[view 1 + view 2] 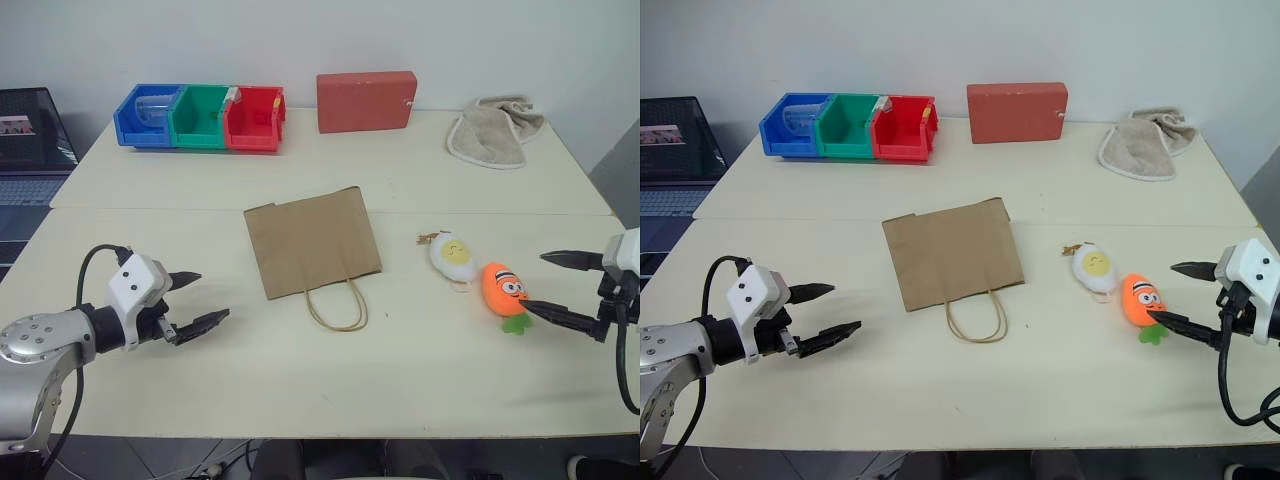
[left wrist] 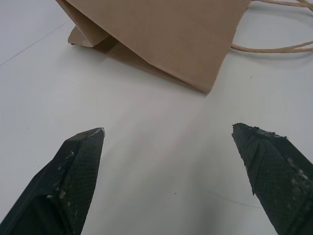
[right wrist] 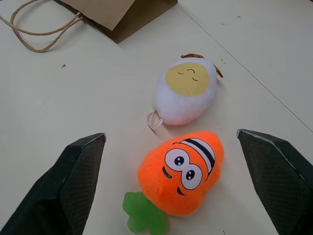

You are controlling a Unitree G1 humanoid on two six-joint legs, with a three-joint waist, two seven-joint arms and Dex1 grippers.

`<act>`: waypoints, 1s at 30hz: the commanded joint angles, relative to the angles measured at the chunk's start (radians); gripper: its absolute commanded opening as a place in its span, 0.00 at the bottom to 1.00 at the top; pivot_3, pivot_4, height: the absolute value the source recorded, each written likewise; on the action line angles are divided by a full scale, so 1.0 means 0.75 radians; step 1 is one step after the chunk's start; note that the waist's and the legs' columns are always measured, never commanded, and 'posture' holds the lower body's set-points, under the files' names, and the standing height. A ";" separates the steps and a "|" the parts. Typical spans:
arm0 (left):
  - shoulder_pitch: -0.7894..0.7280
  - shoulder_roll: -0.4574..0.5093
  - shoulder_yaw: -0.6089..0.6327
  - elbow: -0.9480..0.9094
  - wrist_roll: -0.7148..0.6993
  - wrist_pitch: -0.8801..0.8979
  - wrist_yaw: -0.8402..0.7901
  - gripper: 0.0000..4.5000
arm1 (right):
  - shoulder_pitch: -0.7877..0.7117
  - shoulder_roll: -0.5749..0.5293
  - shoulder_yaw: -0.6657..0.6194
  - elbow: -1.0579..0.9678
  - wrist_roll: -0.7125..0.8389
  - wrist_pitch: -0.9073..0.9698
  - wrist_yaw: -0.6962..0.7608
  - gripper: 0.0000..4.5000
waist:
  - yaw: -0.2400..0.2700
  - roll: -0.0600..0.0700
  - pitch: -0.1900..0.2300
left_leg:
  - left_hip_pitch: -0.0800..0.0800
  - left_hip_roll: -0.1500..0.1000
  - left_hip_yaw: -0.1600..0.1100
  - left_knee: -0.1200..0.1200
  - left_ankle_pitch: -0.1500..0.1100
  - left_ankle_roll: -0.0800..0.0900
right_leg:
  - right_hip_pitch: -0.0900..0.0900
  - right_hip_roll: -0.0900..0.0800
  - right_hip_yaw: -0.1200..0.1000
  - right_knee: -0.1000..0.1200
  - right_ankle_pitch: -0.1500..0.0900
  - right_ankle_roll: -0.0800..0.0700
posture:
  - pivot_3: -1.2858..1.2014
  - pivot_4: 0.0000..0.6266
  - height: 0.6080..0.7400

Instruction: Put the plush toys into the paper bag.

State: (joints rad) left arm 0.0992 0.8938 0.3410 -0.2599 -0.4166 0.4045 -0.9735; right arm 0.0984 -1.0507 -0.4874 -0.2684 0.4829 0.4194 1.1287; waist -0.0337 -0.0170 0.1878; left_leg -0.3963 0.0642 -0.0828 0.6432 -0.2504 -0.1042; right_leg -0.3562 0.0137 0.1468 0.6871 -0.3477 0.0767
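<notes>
We see paper bag flat on desk centre. Egg toy, carrot toy right of bag, just before right hand, fingers spread, empty. Left hand open, well apart from bag.

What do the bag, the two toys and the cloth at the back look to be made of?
Bag: matte brown kraft paper, creased flat, with a serrated mouth edge and twisted paper handles.
Carrot and egg: soft plush fabric, fuzzy nap, faces apparently stitched or printed; leaves look like felt.
Cloth: beige terry-like towel, limp folds, lighter trimmed edge; the weave is too far to confirm.
</notes>
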 commanded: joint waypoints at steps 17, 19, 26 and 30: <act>-0.082 0.036 -0.096 -0.187 -0.062 0.021 -0.112 1.00 | 0.098 0.031 -0.075 -0.329 0.116 0.115 -0.023 1.00 | 0.002 0.000 0.000 | 0.000 0.000 0.000 0.000 0.000 0.000 | 0.000 0.000 0.000 0.000 0.000 0.000 | 0.52 0.24 1.00; -0.098 0.035 -0.130 -0.217 -0.076 0.029 -0.128 1.00 | 0.108 0.038 -0.076 -0.390 0.146 0.147 -0.041 1.00 | 0.002 0.000 0.000 | 0.000 0.000 -0.001 0.000 0.000 0.000 | 0.000 0.000 -0.001 0.000 0.000 0.000 | 0.52 0.24 1.00; -0.217 -0.031 -0.377 -0.245 -0.038 -0.041 -0.188 0.59 | 0.151 0.089 -0.051 -0.575 0.240 0.248 -0.124 1.00 | 0.006 0.000 0.000 | 0.000 0.000 -0.001 0.001 0.000 0.000 | 0.001 0.000 -0.001 0.000 0.000 0.000 | 0.52 0.24 1.00; -0.307 -0.103 -0.534 -0.149 0.067 -0.157 -0.208 0.30 | 0.194 0.120 -0.025 -0.650 0.258 0.271 -0.167 1.00 | 0.005 0.000 0.000 | 0.000 0.000 -0.001 0.001 0.000 0.000 | 0.002 0.000 -0.001 -0.001 0.000 0.000 | 0.52 0.24 1.00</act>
State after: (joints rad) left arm -0.1128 0.8286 -0.0241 -0.3867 -0.4006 0.3373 -1.1203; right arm 0.2339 -0.9690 -0.4991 -0.7122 0.6549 0.6196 1.0187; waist -0.0301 -0.0171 0.1877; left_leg -0.3960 0.0639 -0.0834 0.6442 -0.2504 -0.1042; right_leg -0.3542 0.0139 0.1464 0.6860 -0.3476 0.0767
